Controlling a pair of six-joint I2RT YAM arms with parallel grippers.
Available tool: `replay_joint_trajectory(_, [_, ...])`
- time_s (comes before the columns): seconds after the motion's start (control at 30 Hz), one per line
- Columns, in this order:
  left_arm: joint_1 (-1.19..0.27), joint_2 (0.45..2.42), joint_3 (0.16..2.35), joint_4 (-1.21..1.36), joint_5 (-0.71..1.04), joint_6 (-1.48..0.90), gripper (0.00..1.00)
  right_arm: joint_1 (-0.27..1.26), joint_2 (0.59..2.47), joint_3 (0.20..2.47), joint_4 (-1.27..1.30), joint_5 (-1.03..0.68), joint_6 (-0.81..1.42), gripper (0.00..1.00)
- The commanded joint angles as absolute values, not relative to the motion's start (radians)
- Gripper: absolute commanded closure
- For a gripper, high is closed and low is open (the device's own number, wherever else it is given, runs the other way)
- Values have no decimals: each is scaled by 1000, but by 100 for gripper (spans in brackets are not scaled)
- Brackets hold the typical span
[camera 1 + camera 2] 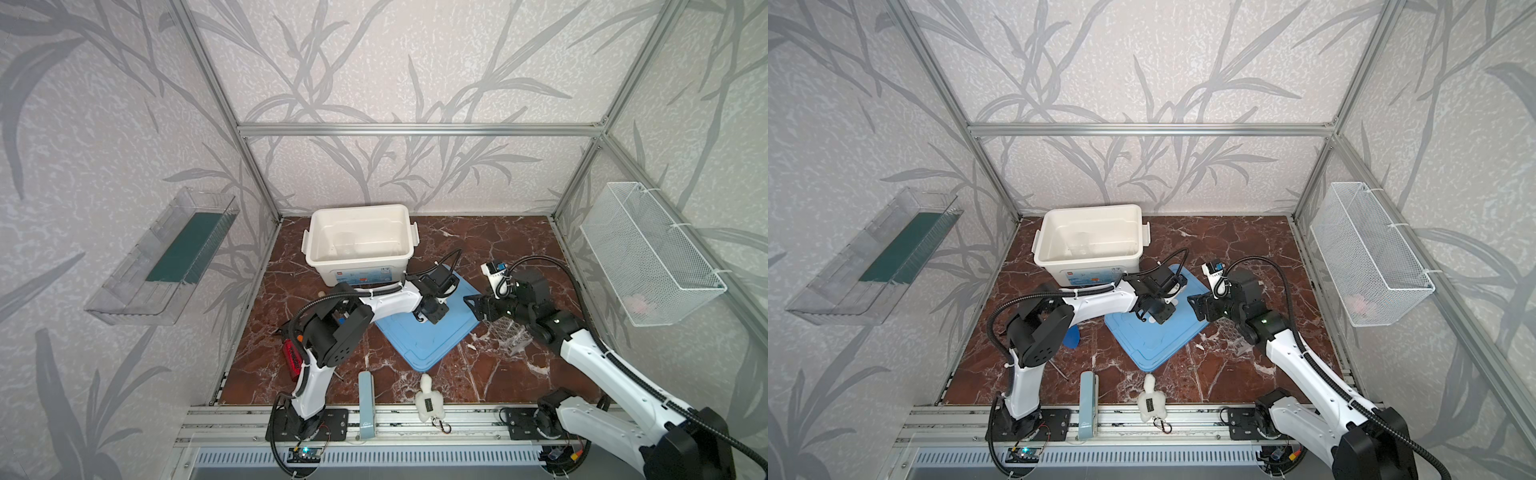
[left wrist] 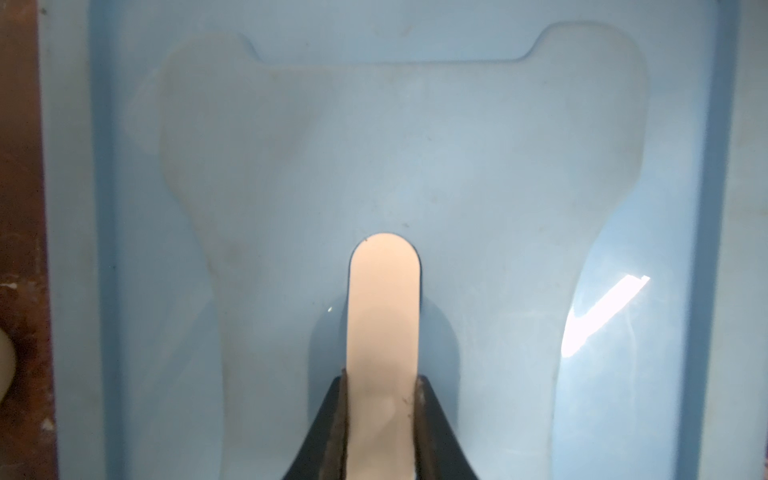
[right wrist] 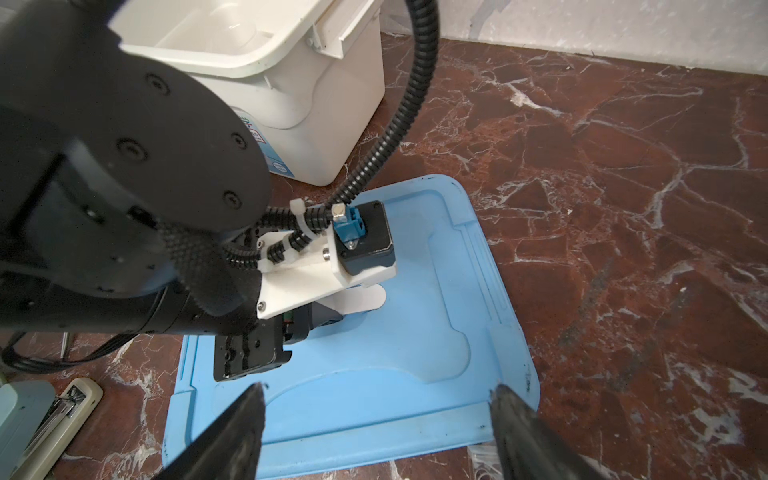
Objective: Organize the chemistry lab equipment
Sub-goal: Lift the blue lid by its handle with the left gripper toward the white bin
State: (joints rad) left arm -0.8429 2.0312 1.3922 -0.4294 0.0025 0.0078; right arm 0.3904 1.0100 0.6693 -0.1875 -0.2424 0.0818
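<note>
Jaws of the left gripper (image 2: 382, 376) press from both sides on a pale flat strip (image 2: 382, 299) with a rounded end. They clamp its near part, while the free end juts out over the recessed face of the blue lid (image 2: 249, 166); whether the strip touches the lid cannot be told. The right gripper (image 3: 376, 399) hangs spread wide with nothing between its fingers, over the lid's near edge and facing the left wrist. In both top views the clear perforated rack (image 1: 509, 334) lies on the marble tabletop (image 1: 498, 249) just beside the lid's right edge, under the right arm and behind its fingers. A faint clear vessel (image 1: 347, 241) sits inside the white bin (image 1: 359, 206) at the back
</note>
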Motion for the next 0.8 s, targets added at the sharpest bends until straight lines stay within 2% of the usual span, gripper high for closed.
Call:
replay_joint_trajectory(0.0, [-845, 2025, 1382, -470, 11, 8, 76, 386, 993, 659, -179, -232, 86, 16])
replay_joint_trajectory(0.1, [-841, 2001, 1389, -475, 25, 2, 83, 387, 990, 658, -178, -231, 87, 16])
replay_joint_trajectory(0.77, [-836, 1881, 1422, -524, -18, -20, 90, 373, 925, 646, -164, -170, 111, 16])
